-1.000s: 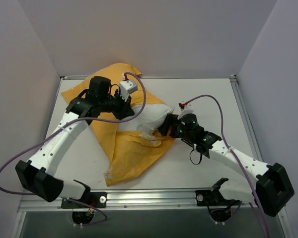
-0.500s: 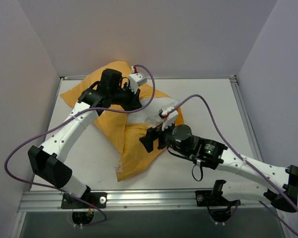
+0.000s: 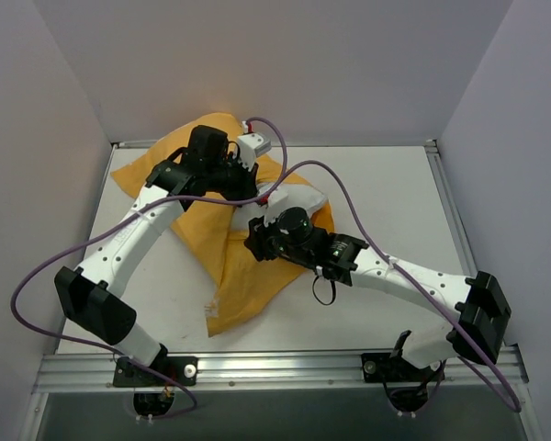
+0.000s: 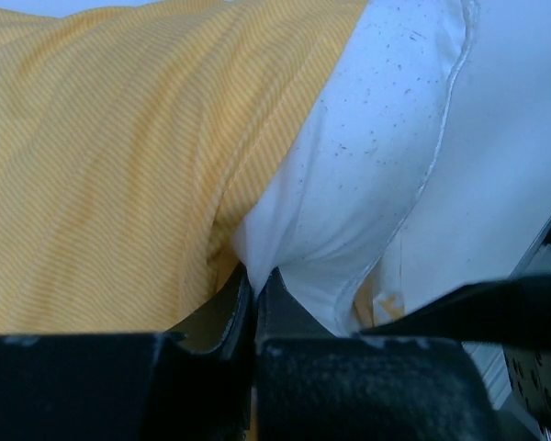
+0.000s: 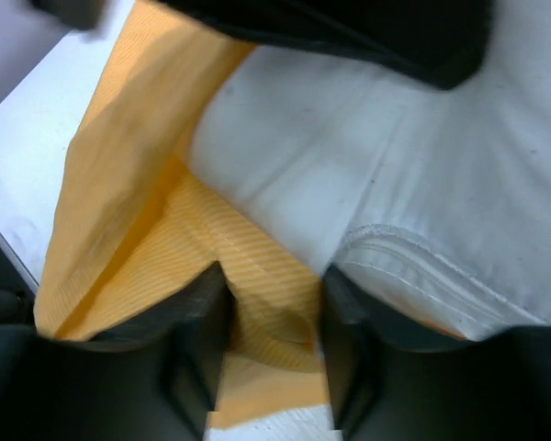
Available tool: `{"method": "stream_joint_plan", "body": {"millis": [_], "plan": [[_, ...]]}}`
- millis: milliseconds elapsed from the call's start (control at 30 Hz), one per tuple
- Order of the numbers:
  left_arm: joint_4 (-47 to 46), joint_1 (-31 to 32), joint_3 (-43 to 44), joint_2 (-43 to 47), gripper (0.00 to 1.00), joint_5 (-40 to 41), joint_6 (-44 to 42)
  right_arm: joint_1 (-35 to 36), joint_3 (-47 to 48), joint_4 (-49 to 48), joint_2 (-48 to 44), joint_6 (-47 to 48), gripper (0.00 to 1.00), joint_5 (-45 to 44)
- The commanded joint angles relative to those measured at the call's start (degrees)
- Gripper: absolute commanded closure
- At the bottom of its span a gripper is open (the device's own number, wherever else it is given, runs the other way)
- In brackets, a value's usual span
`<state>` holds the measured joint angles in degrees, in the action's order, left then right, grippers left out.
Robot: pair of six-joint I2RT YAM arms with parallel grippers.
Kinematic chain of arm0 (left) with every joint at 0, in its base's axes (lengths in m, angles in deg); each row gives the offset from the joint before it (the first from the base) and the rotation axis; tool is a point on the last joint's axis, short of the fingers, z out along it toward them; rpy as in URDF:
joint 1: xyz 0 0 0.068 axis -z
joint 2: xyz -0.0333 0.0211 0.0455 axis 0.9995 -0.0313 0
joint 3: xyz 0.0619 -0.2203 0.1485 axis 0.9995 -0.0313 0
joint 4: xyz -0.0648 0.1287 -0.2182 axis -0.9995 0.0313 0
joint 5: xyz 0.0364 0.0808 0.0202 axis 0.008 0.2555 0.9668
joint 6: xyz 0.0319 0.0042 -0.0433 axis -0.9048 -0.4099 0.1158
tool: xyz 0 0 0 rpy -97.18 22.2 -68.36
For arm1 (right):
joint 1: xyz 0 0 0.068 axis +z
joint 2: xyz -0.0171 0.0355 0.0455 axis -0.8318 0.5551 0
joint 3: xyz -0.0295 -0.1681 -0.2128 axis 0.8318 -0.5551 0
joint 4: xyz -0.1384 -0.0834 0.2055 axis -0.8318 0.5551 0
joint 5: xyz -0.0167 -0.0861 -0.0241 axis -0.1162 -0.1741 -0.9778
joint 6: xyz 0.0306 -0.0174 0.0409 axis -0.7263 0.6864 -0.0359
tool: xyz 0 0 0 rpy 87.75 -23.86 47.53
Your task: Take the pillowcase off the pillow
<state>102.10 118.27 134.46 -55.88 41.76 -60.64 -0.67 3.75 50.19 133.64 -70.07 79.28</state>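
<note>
A lab test cell (plain walls (image 3: 303, 64), white table (image 3: 395, 193), aluminium rail (image 3: 275, 367))

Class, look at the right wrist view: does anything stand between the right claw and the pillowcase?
Nothing visible does. A fold of the pillowcase lies between the jaws of the right claw, next to the white pillow.

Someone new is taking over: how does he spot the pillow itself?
On the white table, find the big orange pillowcase left of centre. The pillow is the plump cushion poking out of its right end, pinched by the left gripper. Only it is white cloth; the pillowcase is orange.
</note>
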Motion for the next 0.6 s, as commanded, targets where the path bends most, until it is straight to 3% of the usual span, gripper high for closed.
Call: {"method": "stream_joint_plan", "body": {"millis": [0, 67, 233, 333, 467, 567], "plan": [[-8.37, -1.32, 7.96, -1.11, 0.98, 4.94, 1.16, 6.24, -0.95, -0.61, -2.22, 0.13, 0.68, 2.87], [-8.55, -2.11, 9.62, -2.0, 0.98, 5.91, 1.87, 8.01, -3.67, -1.66, -3.8, -2.42, 0.78, 2.69], [-9.25, -3.08, 11.04, -3.67, 0.98, 7.59, 1.6, 13.02, -12.19, -6.22, -6.09, -8.3, 0.83, -0.92], [-9.25, -3.17, 11.65, -4.02, 0.98, 7.68, 1.78, 14.86, -13.35, -8.25, -4.6, -10.24, 0.87, -2.14], [-9.17, -4.22, 13.32, -4.29, 0.98, 6.37, 3.09, 16.45, -12.74, -10.19, -0.48, -10.25, 1.0, -2.85], [-8.99, -5.8, 14.99, -3.85, 0.98, 2.07, 6.6, 15.93, -13.7, -14.22, 1.99, -9.81, 1.0, -5.13]]}}
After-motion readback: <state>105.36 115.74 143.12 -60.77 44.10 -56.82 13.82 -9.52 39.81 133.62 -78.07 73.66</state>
